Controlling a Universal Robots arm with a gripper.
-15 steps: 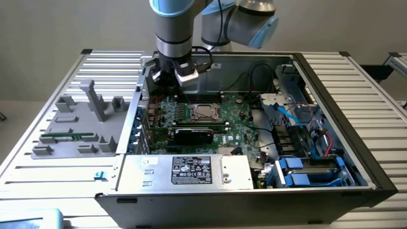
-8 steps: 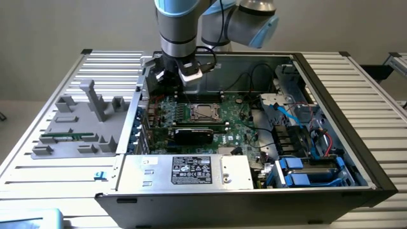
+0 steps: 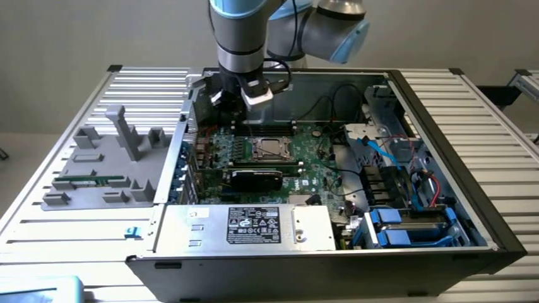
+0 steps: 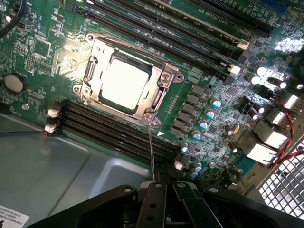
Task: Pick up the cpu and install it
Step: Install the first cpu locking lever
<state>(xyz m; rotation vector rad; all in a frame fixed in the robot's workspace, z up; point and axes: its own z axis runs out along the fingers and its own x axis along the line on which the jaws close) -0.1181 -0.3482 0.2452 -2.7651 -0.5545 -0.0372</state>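
Observation:
The cpu (image 4: 124,83), a pale silver-beige square, lies flat in the motherboard socket with the metal socket frame (image 4: 95,57) around it. In the exterior view the cpu (image 3: 269,148) sits mid-board inside the open computer case (image 3: 471,189). My gripper (image 3: 234,117) hangs over the board's far part, towards the exterior view's left of the socket and raised above it. In the wrist view the gripper (image 4: 165,183) is shut with nothing between its black fingers. A thin metal socket lever (image 4: 151,147) runs from the frame's corner towards the fingers.
Black memory slots (image 4: 114,130) flank the socket. A black graphics card (image 3: 257,177) lies just in front of the socket, and the power supply (image 3: 244,224) fills the front. Cables and blue drive bays (image 3: 413,224) crowd the right. A grey fixture (image 3: 101,167) with a green memory stick (image 3: 84,182) stands outside.

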